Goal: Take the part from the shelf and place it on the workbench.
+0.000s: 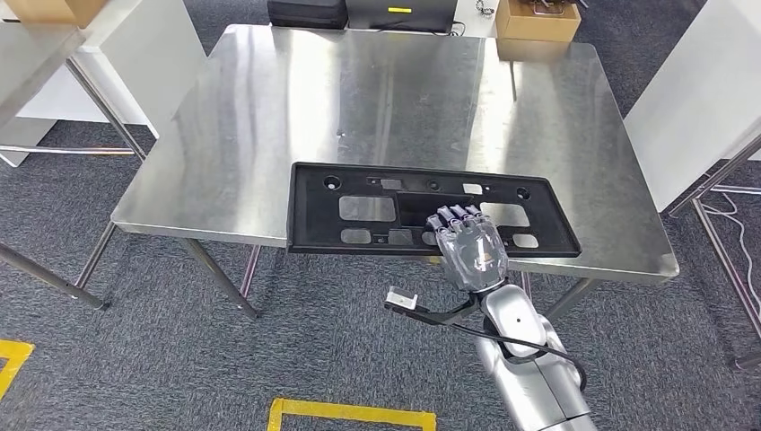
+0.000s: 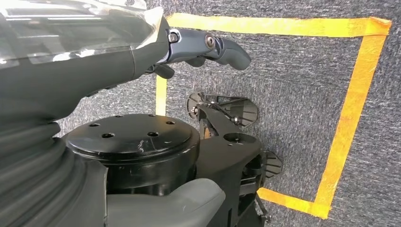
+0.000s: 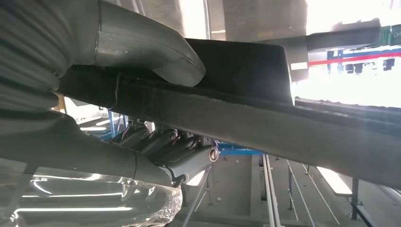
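The part point(image 1: 314, 215) is a long flat black plastic panel with several cutouts. It is held up over the steel workbench point(image 1: 377, 99) along the near edge, its near left corner jutting slightly past the rim. My right hand point(image 1: 468, 247) grips the panel's near edge right of the middle. In the right wrist view the thumb point(image 3: 156, 52) presses one face of the black panel point(image 3: 246, 113) and the fingers point(image 3: 189, 161) curl against the other. My left hand point(image 2: 94, 71) hangs over the carpet holding nothing, its fingers point(image 2: 222, 47) spread away from the thumb.
A cardboard box point(image 1: 537, 18) and a black case point(image 1: 308, 13) stand beyond the workbench's far edge. White tables flank it at left point(image 1: 135, 54) and right point(image 1: 700, 99). Yellow tape point(image 1: 350, 415) marks the grey carpet near my feet.
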{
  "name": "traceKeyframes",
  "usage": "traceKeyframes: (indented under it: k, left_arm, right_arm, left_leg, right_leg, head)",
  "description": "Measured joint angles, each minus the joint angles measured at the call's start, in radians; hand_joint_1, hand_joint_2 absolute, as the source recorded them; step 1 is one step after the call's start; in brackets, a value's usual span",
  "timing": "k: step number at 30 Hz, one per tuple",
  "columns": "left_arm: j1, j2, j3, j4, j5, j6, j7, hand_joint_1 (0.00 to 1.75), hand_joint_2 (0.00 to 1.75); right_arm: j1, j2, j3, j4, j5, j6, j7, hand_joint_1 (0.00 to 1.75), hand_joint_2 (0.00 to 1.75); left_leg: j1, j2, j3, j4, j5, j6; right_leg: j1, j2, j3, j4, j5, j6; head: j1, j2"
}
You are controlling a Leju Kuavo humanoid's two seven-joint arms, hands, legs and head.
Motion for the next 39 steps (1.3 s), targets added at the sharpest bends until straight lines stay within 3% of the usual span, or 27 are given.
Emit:
traceKeyframes:
  k: [12, 20, 22, 24, 25, 27, 29, 30, 31, 33, 34, 35, 39]
  left_arm:
    - [0.001, 0.000, 0.000, 0.000, -0.010, 0.034, 0.055, 0.00, 1.75]
    - [0.001, 0.000, 0.002, 0.000, -0.008, 0.000, 0.026, 0.00, 1.75]
    - [0.001, -0.001, 0.003, 0.000, -0.006, -0.015, 0.011, 0.00, 1.75]
    - [-0.001, -0.002, 0.003, 0.000, -0.004, -0.024, 0.002, 0.00, 1.75]
    - [-0.001, -0.004, 0.003, 0.000, -0.004, -0.027, -0.001, 0.00, 1.75]
    - [-0.001, -0.004, 0.003, 0.000, -0.004, -0.030, -0.003, 0.00, 1.75]
    - [0.000, -0.004, 0.003, 0.000, -0.004, -0.031, -0.004, 0.00, 1.75]
    - [0.001, -0.004, 0.003, 0.000, -0.004, -0.031, -0.004, 0.00, 1.75]
    - [0.002, -0.004, 0.003, 0.000, -0.004, -0.031, -0.004, 0.00, 1.75]
    - [0.003, -0.003, 0.003, 0.000, -0.004, -0.031, -0.004, 0.00, 1.75]
    - [0.003, -0.003, 0.003, 0.000, -0.004, -0.031, -0.004, 0.00, 1.75]
    - [0.002, -0.002, 0.004, 0.000, -0.004, -0.031, -0.004, 0.00, 1.75]
    - [-0.003, 0.001, 0.004, -0.001, -0.005, -0.031, -0.004, 0.00, 1.75]
  right_arm:
    - [-0.029, -0.007, 0.000, 0.024, 0.005, 0.006, 0.021, 1.75, 1.75]
    - [-0.155, -0.024, -0.067, 0.207, -0.016, -0.006, 0.065, 1.75, 1.75]
    - [-0.171, -0.025, -0.076, 0.244, -0.013, -0.014, 0.060, 1.75, 1.75]
    - [-0.179, -0.024, -0.082, 0.266, -0.009, -0.018, 0.058, 1.75, 1.75]
    - [-0.184, -0.023, -0.084, 0.275, -0.007, -0.019, 0.058, 1.75, 1.75]
    - [-0.191, -0.023, -0.089, 0.292, -0.003, -0.020, 0.058, 1.75, 1.75]
    - [-0.191, -0.022, -0.093, 0.309, 0.001, -0.021, 0.058, 1.75, 1.75]
    - [-0.189, -0.023, -0.095, 0.315, 0.002, -0.021, 0.058, 1.75, 1.75]
    - [-0.188, -0.023, -0.095, 0.321, 0.003, -0.021, 0.058, 1.75, 1.75]
    - [-0.189, -0.023, -0.096, 0.329, 0.003, -0.021, 0.058, 1.75, 1.75]
    - [-0.190, -0.021, -0.096, 0.332, 0.003, -0.021, 0.058, 1.75, 1.75]
    - [-0.190, -0.020, -0.096, 0.336, 0.004, -0.021, 0.058, 1.75, 1.75]
    - [-0.192, -0.018, -0.098, 0.343, 0.008, -0.020, 0.058, 1.75, 1.75]
  left_leg:
    - [-0.008, 0.000, 0.014, -0.001, 0.000, 0.001]
    - [-0.010, -0.001, 0.018, 0.000, 0.001, 0.001]
    - [-0.011, 0.001, 0.019, -0.004, 0.002, 0.010]
    - [-0.003, 0.005, 0.037, -0.035, 0.018, 0.029]
    - [0.003, 0.008, 0.047, -0.054, 0.027, 0.038]
    - [0.008, 0.010, 0.062, -0.072, 0.034, 0.044]
    - [0.011, 0.008, 0.069, -0.072, 0.027, 0.040]
    - [0.013, 0.006, 0.075, -0.072, 0.021, 0.035]
    - [0.016, 0.003, 0.083, -0.070, 0.013, 0.028]
    - [0.021, 0.000, 0.095, -0.061, -0.013, 0.008]
    - [0.021, 0.001, 0.097, -0.052, -0.028, -0.002]
    - [0.020, 0.002, 0.097, -0.046, -0.040, -0.010]
    - [0.026, 0.008, 0.099, -0.034, -0.068, -0.025]
  right_leg:
    - [0.002, 0.000, 0.025, -0.010, 0.000, -0.001]
    - [0.001, -0.001, 0.030, -0.012, 0.000, -0.001]
    - [-0.005, 0.000, 0.034, -0.022, 0.006, 0.005]
    - [-0.003, -0.002, 0.028, -0.023, 0.007, 0.010]
    - [0.003, -0.003, 0.014, 0.002, -0.003, 0.006]
    - [0.004, -0.005, -0.047, 0.116, -0.036, -0.004]
    - [-0.002, -0.005, -0.110, 0.222, -0.054, -0.003]
    - [-0.007, -0.006, -0.121, 0.230, -0.046, 0.003]
    - [-0.013, -0.007, -0.113, 0.198, -0.023, 0.013]
    - [-0.024, -0.015, -0.057, 0.073, 0.032, 0.037]
    - [-0.027, -0.017, -0.032, 0.024, 0.043, 0.040]
    - [-0.026, -0.018, -0.018, 0.000, 0.040, 0.035]
    - [-0.018, -0.010, -0.009, 0.009, 0.001, -0.012]
  head:
    - [0.000, 0.000]
    - [0.001, 0.000]
    - [-0.001, 0.000]
    - [0.000, 0.000]
    - [0.002, 0.000]
    - [0.005, 0.000]
    - [0.005, 0.000]
    - [0.005, 0.000]
    - [0.005, 0.000]
    - [0.007, 0.000]
    - [0.009, 0.000]
    - [0.008, 0.000]
    - [-0.003, 0.000]
